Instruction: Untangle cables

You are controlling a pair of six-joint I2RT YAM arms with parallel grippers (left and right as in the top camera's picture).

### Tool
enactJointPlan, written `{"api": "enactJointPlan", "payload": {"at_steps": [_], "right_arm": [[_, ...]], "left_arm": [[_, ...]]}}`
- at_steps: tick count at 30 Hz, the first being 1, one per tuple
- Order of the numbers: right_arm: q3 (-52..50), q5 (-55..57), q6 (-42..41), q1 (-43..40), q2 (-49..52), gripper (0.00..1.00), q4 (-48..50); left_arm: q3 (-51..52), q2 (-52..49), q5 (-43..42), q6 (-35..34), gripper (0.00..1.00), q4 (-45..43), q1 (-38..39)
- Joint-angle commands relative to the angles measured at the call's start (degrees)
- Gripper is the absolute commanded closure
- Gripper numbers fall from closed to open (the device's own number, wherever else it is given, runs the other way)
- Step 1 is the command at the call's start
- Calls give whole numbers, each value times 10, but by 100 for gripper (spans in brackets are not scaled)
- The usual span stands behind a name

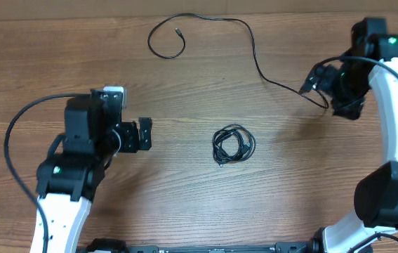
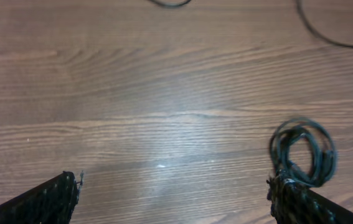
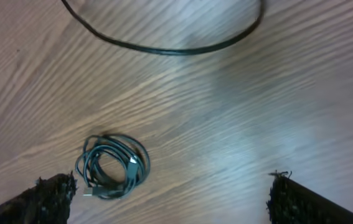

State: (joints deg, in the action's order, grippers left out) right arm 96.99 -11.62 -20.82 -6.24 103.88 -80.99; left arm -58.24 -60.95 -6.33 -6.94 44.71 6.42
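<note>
A small coil of black cable (image 1: 234, 145) lies in the middle of the table, with a plug end at its lower left. It also shows in the left wrist view as the coil (image 2: 304, 152) just beyond the right finger (image 2: 301, 202), and in the right wrist view as the coil (image 3: 112, 167) near the left finger (image 3: 45, 200). A long loose cable (image 1: 251, 49) runs from a loop at the back to a spot by my right gripper (image 1: 323, 91). My left gripper (image 1: 144, 133) is open, left of the coil. Both grippers (image 2: 173, 194) (image 3: 170, 198) are open over bare wood.
The wooden table (image 1: 184, 197) fills every view. The left arm's own thick black wire (image 1: 16, 133) arcs at the far left. The loose cable (image 3: 164, 48) crosses the top of the right wrist view and the upper right corner of the left wrist view (image 2: 332, 38).
</note>
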Motion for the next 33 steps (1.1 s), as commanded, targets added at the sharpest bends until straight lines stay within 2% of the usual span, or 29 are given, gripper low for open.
{"api": "enactJointPlan", "payload": {"at_steps": [1,6,11,20,27,29,33], "right_arm": [[-59,-50,-69,1,-12,0,56],[-119,-45,-217,1,-12,0,175],[-145,21,-333,1,-12,0,254],[-190,22,-395,2,-12,0,268],[-232,40,-407,2,-11,0,375],[-236,42,-407,2,-11,10,395],[-236,65,-407,2,-11,47,411]], "left_arm": [[-10,-31,20,-8,0,-5,4],[-10,-59,19,-8,0,-6,4],[-10,-62,19,-8,1,-14,4],[-10,-63,19,-8,1,-20,4],[-10,-63,19,-8,0,-25,4],[-10,-63,19,-8,0,-25,4],[-10,-63,19,-8,0,-25,4]]}}
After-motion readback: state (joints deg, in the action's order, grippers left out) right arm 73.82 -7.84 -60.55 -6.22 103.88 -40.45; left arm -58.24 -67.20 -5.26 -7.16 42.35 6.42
